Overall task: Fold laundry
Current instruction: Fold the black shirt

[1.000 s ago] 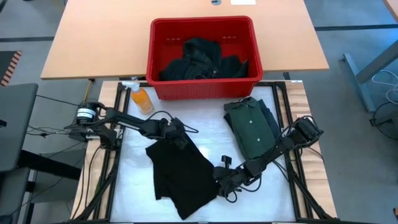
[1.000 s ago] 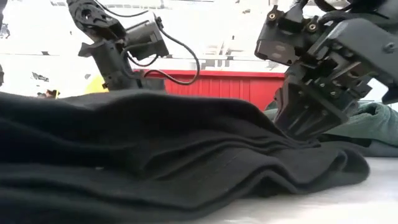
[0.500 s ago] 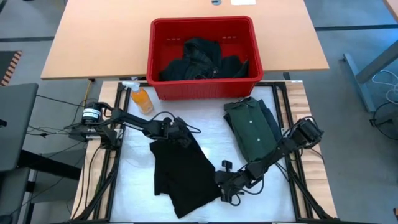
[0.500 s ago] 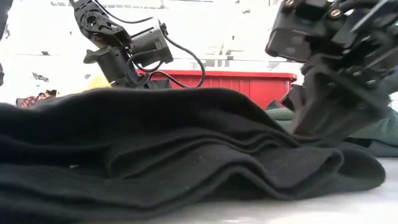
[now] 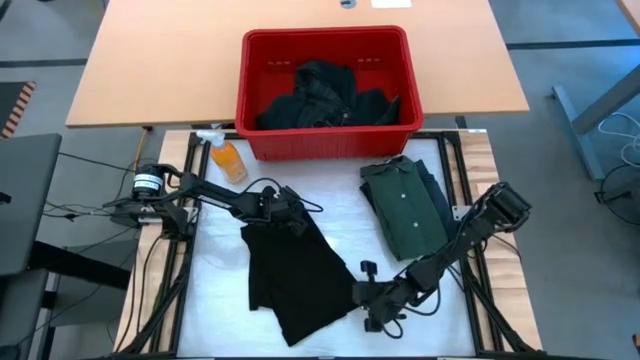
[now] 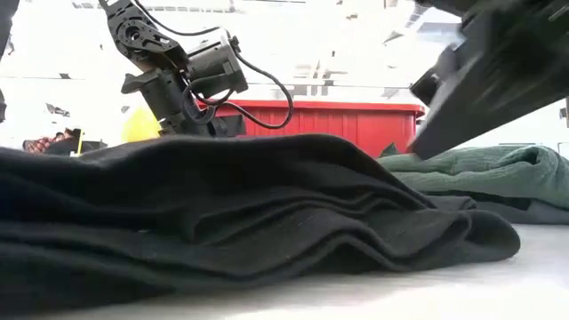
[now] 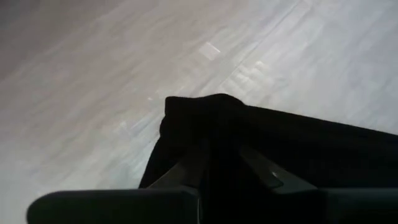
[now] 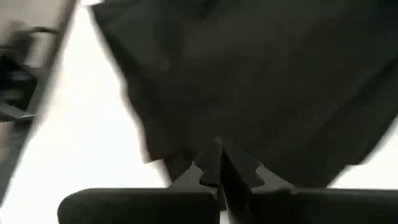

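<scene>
Open room first: bare white bench (image 5: 215,300) lies outboard of the left end effector (image 5: 284,214), twd the bench's left edge, plus a strip on the near side of the right end effector (image 5: 368,308) before the front edge. Between the two effectors it's all cloth. The gap from the right effector to the green stack is small, w/ its own arm slanting across it.

Count: 1 black garment (image 5: 298,272) spread flat, 1 folded green collared shirt (image 5: 405,208) on a darker piece, 1 heap of dark laundry (image 5: 325,96) in the 1 red basket (image 5: 252,70), 1 orange spray bottle (image 5: 226,157). 2 arms.

Left end effector sits at the black garment's far corner, fingers (image 7: 258,167) narrowed on a bunched tip of the cloth; wrist view shows fabric pinched up between them. Basket and bottle lie beyond it, bottle nearer.

Right end effector is just off the garment's near right edge, lifted clear of the bench in the low view, blurred. Fingers (image 8: 208,165) pressed together, nothing seen between them, black cloth ahead of the tips. Green shirt lies beyond it, alongside its arm, and in the low view its edge lies against the black garment's folds.
</scene>
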Tool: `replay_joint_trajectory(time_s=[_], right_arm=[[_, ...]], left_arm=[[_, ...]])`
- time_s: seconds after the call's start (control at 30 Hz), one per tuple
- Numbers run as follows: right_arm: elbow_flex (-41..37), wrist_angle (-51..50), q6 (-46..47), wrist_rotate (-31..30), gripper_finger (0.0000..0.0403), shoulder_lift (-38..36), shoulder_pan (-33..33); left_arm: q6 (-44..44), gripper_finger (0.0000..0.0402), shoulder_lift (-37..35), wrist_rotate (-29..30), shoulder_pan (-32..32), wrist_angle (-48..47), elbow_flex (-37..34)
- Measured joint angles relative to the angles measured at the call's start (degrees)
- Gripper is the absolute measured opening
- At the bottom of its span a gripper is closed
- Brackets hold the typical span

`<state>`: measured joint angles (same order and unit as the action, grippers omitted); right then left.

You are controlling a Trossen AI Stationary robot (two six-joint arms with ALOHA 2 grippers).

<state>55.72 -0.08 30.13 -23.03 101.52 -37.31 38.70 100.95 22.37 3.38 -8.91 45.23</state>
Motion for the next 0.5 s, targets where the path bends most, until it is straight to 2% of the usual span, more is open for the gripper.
replay_joint_trajectory(time_s=[0.3,0.43,0.5], right_arm=[[-0.05,-1.73,1.82,-3.67,0.0027,1.80,4.52],[0.10,2.76,2.38,-4.03,0.0027,3.66,4.75],[0.00,5.75,3.04,-2.31,0.0027,5.95,4.67]], left_arm=[[0.02,0.0036,0.00,-0.28,-0.02,0.02,-0.02],[-0.07,0.0036,0.00,-0.50,-0.03,0.11,-0.02],[-0.04,0.0036,0.00,-0.55,-0.04,0.15,-0.02]])
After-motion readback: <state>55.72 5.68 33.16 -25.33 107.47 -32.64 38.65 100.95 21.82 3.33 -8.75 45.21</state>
